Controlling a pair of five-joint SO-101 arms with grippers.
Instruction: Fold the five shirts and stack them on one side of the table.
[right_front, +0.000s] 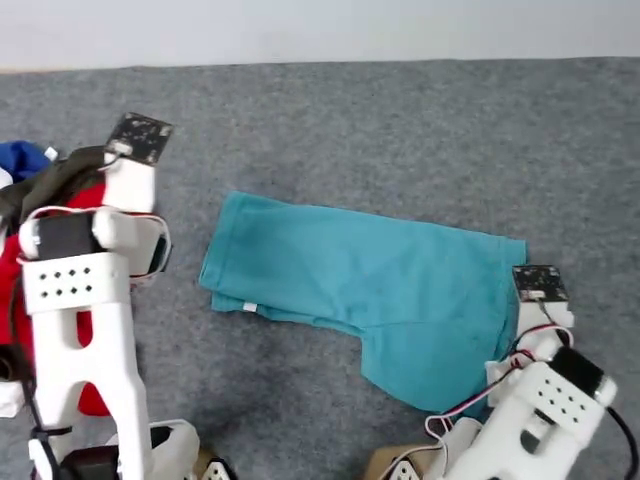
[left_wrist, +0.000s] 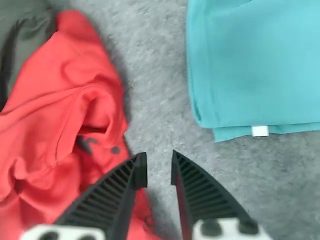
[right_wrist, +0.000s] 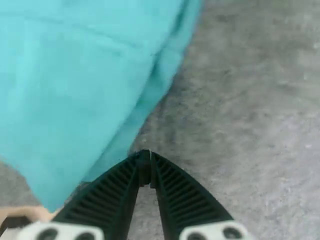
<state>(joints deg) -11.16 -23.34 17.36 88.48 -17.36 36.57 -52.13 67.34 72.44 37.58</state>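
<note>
— So, where is the teal fabric shirt (right_front: 380, 290) lying?
— Mid-table on the grey felt cover (right_front: 400, 130), partly folded. The right gripper (right_wrist: 145, 167) is pinching its tips together just beside the hem.
— And the left gripper (left_wrist: 155, 167)?
— Hanging slightly parted over bare felt beside the crumpled red shirt (left_wrist: 55, 100), which is crowding a dark grey garment (left_wrist: 20, 30).

Matt cloth shirt (right_front: 370, 290), rough felt table (right_front: 400, 120)

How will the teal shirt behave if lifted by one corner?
Probably floppy: the teal shirt lies flat with soft creases, so it would likely drape and unfold. It looks thin, so likely light. The fuzzy grey table cover may make it bunch when pushed.
</note>
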